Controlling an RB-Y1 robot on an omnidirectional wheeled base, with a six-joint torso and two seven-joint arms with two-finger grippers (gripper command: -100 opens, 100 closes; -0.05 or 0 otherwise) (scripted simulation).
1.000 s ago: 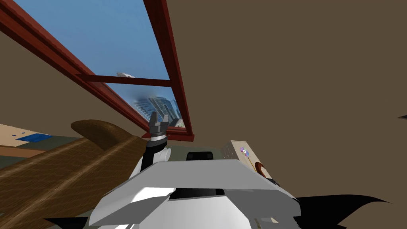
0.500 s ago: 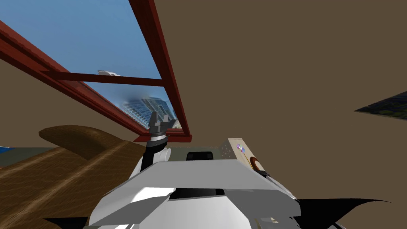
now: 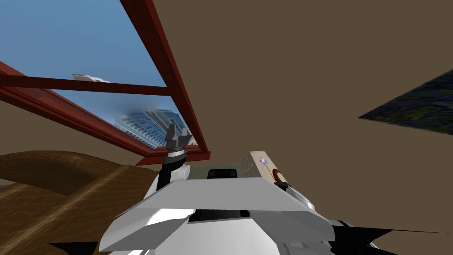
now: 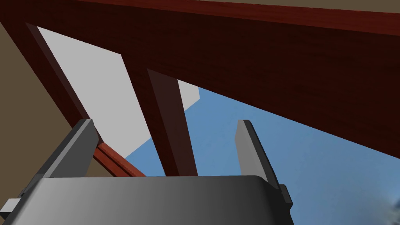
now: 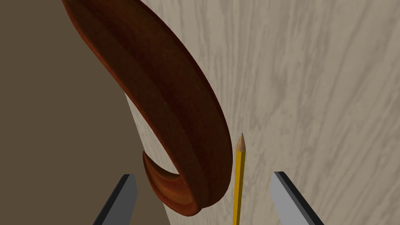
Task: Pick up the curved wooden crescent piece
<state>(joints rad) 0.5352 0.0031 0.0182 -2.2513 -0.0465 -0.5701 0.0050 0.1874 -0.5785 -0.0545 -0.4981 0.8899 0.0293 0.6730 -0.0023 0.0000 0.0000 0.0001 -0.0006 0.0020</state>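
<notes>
Right gripper (image 5: 203, 175) open over the crescent (image 5: 168, 105), left gripper (image 4: 166, 122) open too. It looks stiff, light and smooth, so I'd pinch its thick middle.

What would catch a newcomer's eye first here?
The red-brown crescent piece, lying on a pale wood-grain surface just ahead of the open right gripper, with a yellow pencil right beside it. In the head view, the big dark red window frame with blue sky, the open left gripper raised before it.
</notes>
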